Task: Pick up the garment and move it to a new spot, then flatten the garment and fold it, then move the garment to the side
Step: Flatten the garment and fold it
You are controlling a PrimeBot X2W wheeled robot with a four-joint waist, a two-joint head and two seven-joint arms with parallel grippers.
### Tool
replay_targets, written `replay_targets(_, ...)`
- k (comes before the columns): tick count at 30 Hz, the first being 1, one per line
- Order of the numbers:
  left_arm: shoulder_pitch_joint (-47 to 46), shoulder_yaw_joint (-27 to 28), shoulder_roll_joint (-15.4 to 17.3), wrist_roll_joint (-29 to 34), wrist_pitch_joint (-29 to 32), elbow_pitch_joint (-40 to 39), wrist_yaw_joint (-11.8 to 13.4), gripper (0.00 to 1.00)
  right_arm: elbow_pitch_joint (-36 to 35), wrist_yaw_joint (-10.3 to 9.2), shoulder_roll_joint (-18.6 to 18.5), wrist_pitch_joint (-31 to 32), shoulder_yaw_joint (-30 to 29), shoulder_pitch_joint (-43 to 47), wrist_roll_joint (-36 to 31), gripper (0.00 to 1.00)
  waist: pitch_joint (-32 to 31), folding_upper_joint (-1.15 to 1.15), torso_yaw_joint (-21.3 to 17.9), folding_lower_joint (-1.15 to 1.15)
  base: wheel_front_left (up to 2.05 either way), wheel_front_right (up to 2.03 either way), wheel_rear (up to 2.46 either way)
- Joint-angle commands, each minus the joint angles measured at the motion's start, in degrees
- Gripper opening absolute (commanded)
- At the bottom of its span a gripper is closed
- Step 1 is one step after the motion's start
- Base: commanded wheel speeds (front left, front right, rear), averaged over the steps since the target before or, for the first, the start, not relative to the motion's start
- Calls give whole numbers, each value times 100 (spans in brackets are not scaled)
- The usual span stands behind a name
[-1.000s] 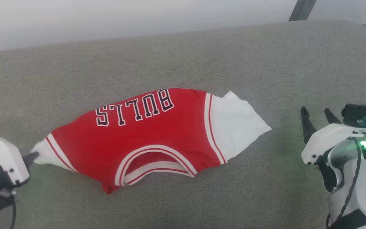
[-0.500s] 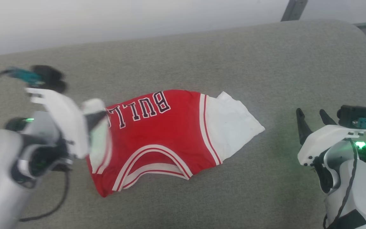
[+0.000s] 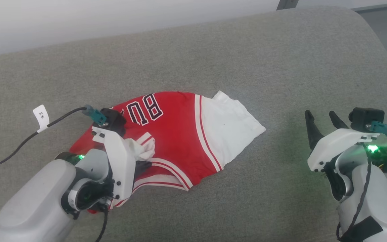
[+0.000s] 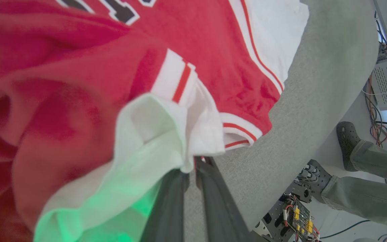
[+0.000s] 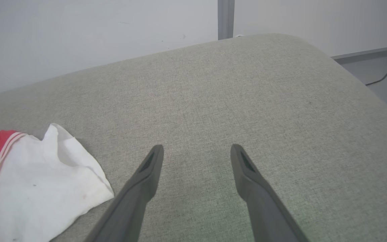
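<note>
Head view: red jersey-style T-shirt with white sleeves (image 3: 186, 134) lies rumpled on a grey fabric cushion (image 3: 247, 60). Left gripper (image 3: 143, 164) is pinched shut on one white sleeve (image 3: 143, 148), lifted over the red body. Left wrist view: jaws clamp sleeve cloth. Right wrist view: right gripper (image 5: 197, 149) spread wide, empty, near the other sleeve (image 5: 45, 181).

The garment (image 3: 180, 134) is soft matt cloth, the cushion (image 3: 247, 60) rough woven fabric, the right hand (image 3: 319, 114) perhaps smooth plastic.

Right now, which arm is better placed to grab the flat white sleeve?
Probably the right. The right fingers stand open and empty, nearest the flat sleeve; the left fingers are shut on the bunched sleeve across the shirt.
</note>
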Motion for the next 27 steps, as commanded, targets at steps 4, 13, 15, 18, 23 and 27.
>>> replay_targets(4, -137, 140, 127, -50, -38, 49, -122, 100, 74, 3, 7, -149, -54, -64, -31, 100, -94, 0, 49, 0, 0, 0, 0)
replay_targets(13, -215, 301, 530, -83, 232, -559, 83, 100, 94, 3, 6, -199, -138, -35, -94, 100, -255, 0, 179, 0, 0, 0, 0)
replay_targets(15, -239, 328, 676, 5, 264, -742, 118, 100, 67, 3, 7, -209, -114, -31, -96, 100, -271, 0, 199, 0, 0, 0, 0)
replay_targets(18, -269, 345, 796, 115, 260, -891, 137, 100, 19, 3, 6, -210, -98, -35, -102, 100, -283, 0, 217, 0, 0, 0, 0)
replay_targets(23, -280, 249, 842, 258, 185, -778, 29, 100, -52, 3, 6, -267, -7, -101, -77, 100, -259, 0, 198, 0, 0, 0, 0)
replay_targets(27, -325, 190, 815, 354, 72, -502, -115, 100, -127, 2, 6, -346, 100, -132, -55, 100, -185, 0, 140, 0, 0, 0, 0)
